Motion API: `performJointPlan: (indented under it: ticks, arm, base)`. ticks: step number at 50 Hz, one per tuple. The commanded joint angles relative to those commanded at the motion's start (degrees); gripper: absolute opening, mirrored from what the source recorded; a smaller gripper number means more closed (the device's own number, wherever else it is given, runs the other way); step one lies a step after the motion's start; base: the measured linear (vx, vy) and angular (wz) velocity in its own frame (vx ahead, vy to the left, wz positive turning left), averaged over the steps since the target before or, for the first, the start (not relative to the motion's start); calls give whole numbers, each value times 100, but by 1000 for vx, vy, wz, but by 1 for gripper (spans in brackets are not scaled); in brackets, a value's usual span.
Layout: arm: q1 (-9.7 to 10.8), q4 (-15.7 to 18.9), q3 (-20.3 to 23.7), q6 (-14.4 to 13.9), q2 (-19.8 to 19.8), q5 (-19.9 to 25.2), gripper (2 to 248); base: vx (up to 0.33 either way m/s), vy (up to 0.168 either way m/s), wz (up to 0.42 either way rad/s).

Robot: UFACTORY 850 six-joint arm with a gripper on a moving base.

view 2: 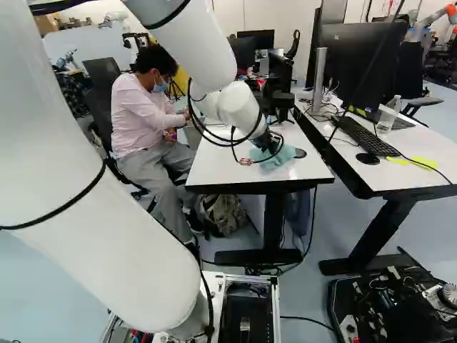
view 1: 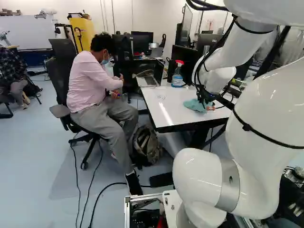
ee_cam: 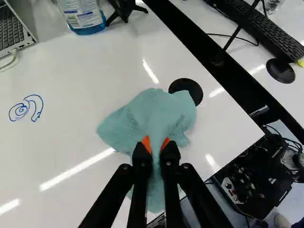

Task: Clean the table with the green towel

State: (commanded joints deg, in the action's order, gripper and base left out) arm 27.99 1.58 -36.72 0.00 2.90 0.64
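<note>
Apparently, the tool (ee_cam: pixel 156 145) is closed upon a fold of the green towel (ee_cam: pixel 153 111), one orange pad pressing from each side, so the cloth is truly grasped and not only touched. Ahead of the tool, the main part of the towel spreads in loose wrinkles over the white counter (ee_cam: pixel 66 71), and its far side overlaps the rim of the black round cap (ee_cam: pixel 190 87); another part trails back beneath the tool. I judge that this cloth is light, very soft and not fragile, therefore a firm pinch should do it no harm. However, it has no stiffness of its own: when pushed it may bunch under the tool, and when pulled it should follow more flatly. The present hold, on a thick gathered ridge near the middle, seems a good one; a thin corner would slip out more easily. For the blue ink marks (ee_cam: pixel 20 110), well off to one side of the tool, gentle downward pressure would be needed, with cloth kept beneath the tips.
</note>
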Motion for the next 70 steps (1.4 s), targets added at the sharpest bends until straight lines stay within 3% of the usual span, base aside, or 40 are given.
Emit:
performJointPlan:
  ticks: [15,32,70]
  arm:
    - [269,0,-217,0,-218,0,37]
    - [257,0,-216,0,-217,0,37]
    - [-489,0,-296,0,-296,0,37]
  base:
    - [0,0,0]
    - [0,0,0]
    - [0,0,0]
